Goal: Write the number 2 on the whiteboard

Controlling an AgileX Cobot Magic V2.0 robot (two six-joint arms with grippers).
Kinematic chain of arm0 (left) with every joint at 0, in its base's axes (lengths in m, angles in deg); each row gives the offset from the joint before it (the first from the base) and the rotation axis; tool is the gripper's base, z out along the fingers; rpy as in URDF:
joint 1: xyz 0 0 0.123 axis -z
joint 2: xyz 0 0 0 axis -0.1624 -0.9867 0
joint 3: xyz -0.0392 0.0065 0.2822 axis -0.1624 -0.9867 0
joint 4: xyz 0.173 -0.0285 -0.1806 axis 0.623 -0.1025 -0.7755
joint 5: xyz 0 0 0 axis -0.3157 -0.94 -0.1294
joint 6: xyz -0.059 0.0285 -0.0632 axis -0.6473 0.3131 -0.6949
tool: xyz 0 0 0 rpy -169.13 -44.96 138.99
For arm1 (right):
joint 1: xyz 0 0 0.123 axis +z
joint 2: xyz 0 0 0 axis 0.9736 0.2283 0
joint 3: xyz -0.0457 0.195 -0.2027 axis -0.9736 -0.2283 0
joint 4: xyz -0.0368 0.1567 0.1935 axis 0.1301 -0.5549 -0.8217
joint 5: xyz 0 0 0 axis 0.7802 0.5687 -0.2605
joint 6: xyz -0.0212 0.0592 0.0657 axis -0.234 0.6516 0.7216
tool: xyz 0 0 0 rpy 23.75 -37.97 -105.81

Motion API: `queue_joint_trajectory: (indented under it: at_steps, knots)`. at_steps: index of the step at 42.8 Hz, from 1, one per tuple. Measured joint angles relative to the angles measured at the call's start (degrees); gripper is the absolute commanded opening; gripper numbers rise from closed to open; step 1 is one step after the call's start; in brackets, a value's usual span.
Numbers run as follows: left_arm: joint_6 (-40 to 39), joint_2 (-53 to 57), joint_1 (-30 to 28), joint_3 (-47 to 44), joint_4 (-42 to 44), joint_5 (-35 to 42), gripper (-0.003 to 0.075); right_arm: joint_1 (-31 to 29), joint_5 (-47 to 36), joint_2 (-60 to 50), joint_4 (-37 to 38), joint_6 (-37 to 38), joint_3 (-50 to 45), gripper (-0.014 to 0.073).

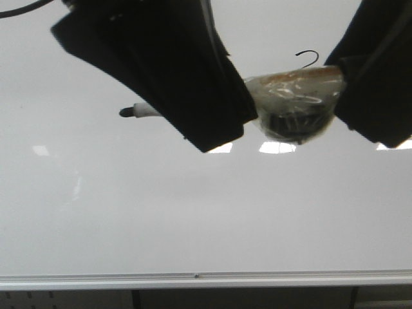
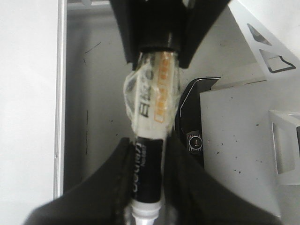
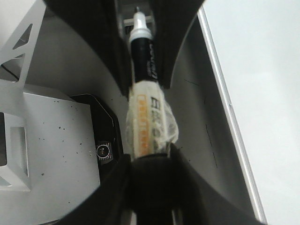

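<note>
The whiteboard (image 1: 193, 212) fills the front view, glossy white with a silver rail (image 1: 193, 279) along its lower edge. A thin black curved stroke (image 1: 308, 56), like the top of the number 2, shows on the board beside my right gripper; whatever lies under it is hidden. A marker (image 1: 293, 103) wrapped in clear tape hangs level between both grippers. My left gripper (image 1: 219, 129) is shut on its black barrel (image 2: 149, 159), and the tip (image 1: 127, 112) sticks out to the left. My right gripper (image 1: 347, 96) is shut on the marker's other end (image 3: 150, 117).
Bright rectangular light reflections (image 1: 277, 147) lie on the board under the grippers. A faint smudge (image 1: 75, 187) marks the board at the left. The wrist views show a grey speckled base with a black round-dialled part (image 2: 194, 140) and white metal brackets (image 2: 276, 65).
</note>
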Motion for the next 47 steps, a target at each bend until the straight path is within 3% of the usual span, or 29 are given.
queue_joint_trajectory:
  at_steps: [7,10,15,20,25,33,42,47]
  knots:
    - [-0.12,0.0,0.0,0.0,-0.11,0.12,-0.0013,0.0,-0.12,-0.1,0.0,0.08,0.0,0.0493]
    - [-0.45,0.0,0.0,0.0,-0.11,0.26,-0.0013,-0.12,0.0,-0.21,0.0,0.08,0.0,0.0565]
    - [-2.05,0.0,0.0,0.13,1.56,0.26,-0.0012,-2.71,0.87,-2.16,0.0,1.17,0.0,0.0554]
    - [-9.65,0.0,0.0,1.92,9.36,-0.77,-0.0011,-7.64,1.81,-6.2,1.12,5.0,0.0,0.0526]
    - [-21.88,0.0,0.0,4.3,21.47,-3.53,-0.001,-13.44,2.42,-10.23,5.55,10.37,0.0,0.0517]
    - [-49.98,2.76,-0.62,5.12,42.07,-8.17,-0.001,-21.57,5.67,-15.08,12.06,15.73,0.0,0.0517]
    - [-58.96,11.7,-7.6,2.45,46.43,-5.11,-0.001,-24.03,8.87,-15.96,13.36,16.22,0.0,0.0517]
    - [-60.3,17.04,-17.31,-1.71,46.21,-0.62,-0.0009,-24.03,8.9,-16.04,13.36,16.22,0.0,0.0517]
